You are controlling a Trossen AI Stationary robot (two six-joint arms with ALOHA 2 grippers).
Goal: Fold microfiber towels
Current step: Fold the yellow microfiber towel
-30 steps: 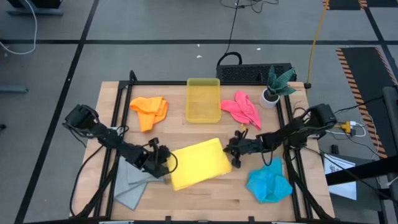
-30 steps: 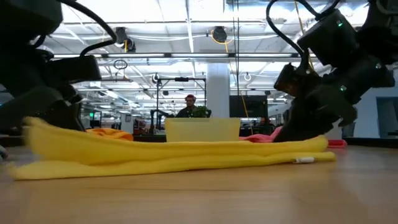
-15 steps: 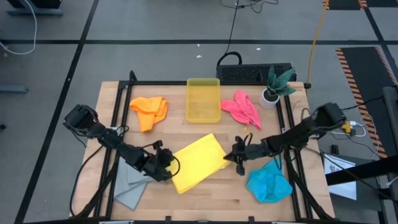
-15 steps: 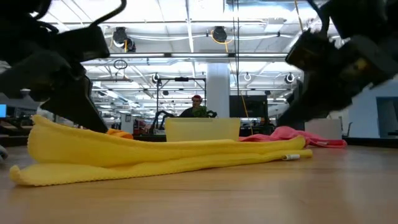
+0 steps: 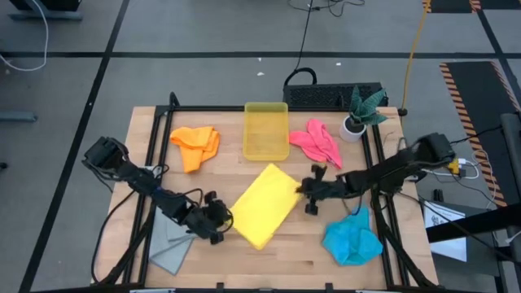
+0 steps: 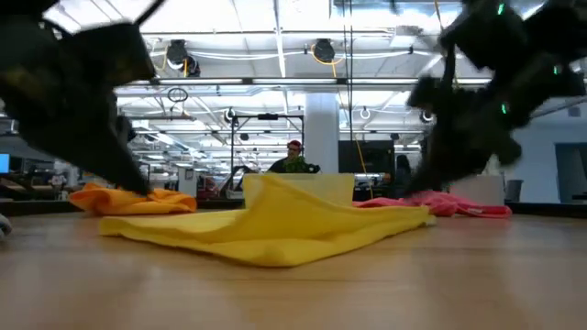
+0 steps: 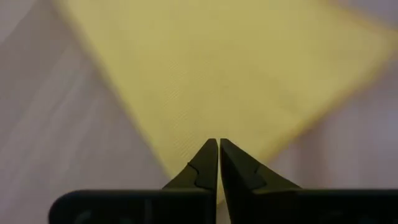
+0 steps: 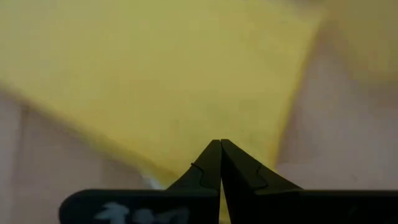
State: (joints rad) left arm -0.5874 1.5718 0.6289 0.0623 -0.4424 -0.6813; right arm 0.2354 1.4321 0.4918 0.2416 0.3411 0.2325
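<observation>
My left pincer (image 5: 218, 225) is above the yellow towel's left corner. My right pincer (image 5: 307, 190) is above its right corner. Both are closed.

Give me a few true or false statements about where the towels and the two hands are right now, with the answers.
1. The yellow towel lies on the table between the two hands. True.
2. The pink towel lies inside the bin. False: it lies on the table beside the bin, which holds no towel.
3. The left hand is shut at the yellow towel's edge. True.
4. The blue towel is folded flat. False: it lies crumpled.
5. The right hand is wide open. False: it is shut at the yellow towel's edge.
</observation>
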